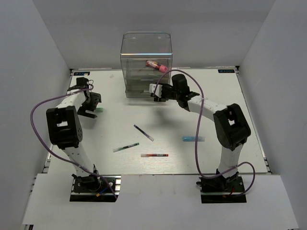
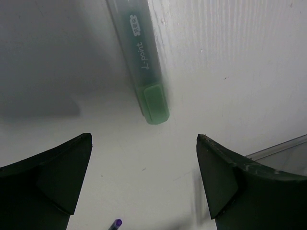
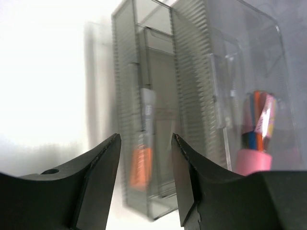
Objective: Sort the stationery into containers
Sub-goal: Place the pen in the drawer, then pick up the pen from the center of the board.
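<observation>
1. Left gripper [image 2: 144, 143] spread wide, empty, over the green marker [image 2: 144, 72] by the left edge.
2. Right gripper [image 3: 145, 138] slightly apart, empty, at the drawer box [image 1: 146, 48] mid far edge; orange marker [image 3: 140, 168] inside.

Left end effector [image 2: 144, 182] spread wide; right end effector [image 3: 146, 167] parted narrowly.

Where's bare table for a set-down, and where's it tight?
Free: far-right corner, between cabinet and table edge; also between cabinet and left pincer. Crowded: centre, with dark pen, green pen, red pen, light-blue marker; cabinet front, at right pincer.
</observation>
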You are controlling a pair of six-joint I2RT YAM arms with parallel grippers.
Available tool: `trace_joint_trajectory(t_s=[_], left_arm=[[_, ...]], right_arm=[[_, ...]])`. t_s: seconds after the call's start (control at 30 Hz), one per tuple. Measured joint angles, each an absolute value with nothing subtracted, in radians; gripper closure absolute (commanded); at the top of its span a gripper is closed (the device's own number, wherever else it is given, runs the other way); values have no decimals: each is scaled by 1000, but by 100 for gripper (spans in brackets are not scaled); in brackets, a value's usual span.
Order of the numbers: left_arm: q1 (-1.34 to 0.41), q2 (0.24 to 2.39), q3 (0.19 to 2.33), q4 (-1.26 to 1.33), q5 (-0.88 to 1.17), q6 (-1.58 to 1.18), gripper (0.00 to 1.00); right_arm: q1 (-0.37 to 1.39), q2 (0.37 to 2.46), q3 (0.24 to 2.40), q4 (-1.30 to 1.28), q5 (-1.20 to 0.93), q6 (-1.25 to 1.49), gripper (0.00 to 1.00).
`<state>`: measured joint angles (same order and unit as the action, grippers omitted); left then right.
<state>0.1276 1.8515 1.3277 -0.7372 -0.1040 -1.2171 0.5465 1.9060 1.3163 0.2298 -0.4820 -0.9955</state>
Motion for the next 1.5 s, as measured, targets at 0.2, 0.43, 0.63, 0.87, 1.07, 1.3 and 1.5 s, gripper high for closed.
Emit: trace_joint_trajectory(t_s=[0.2, 0.43, 0.63, 0.87, 1.07, 1.3, 1.5], left_arm=[[132, 1945, 1413, -797, -113, -1252, 5], [136, 2041, 1494, -885, -118, -1306, 15], [136, 2069, 1530, -915, -119, -1335, 35], [136, 2076, 1532, -942, -116, -1357, 62], [136, 2053, 1492, -910, -89, -1356, 85], [108, 1803, 1155, -730, 20, -1310, 95], [33, 1608, 1090, -663, 111, -1290, 96]], right_arm=[[545, 1720, 1132, 265, -522, -919, 47], [543, 1495, 904, 299, -552, -862, 47], [542, 1396, 775, 294, -549, -807, 47], [531, 1298, 680, 295, -533, -748, 47], [524, 1230, 621, 297, -516, -710, 43], [505, 1166, 517, 291, -430, -679, 10], [470, 1145, 455, 270, -366, -677, 17]])
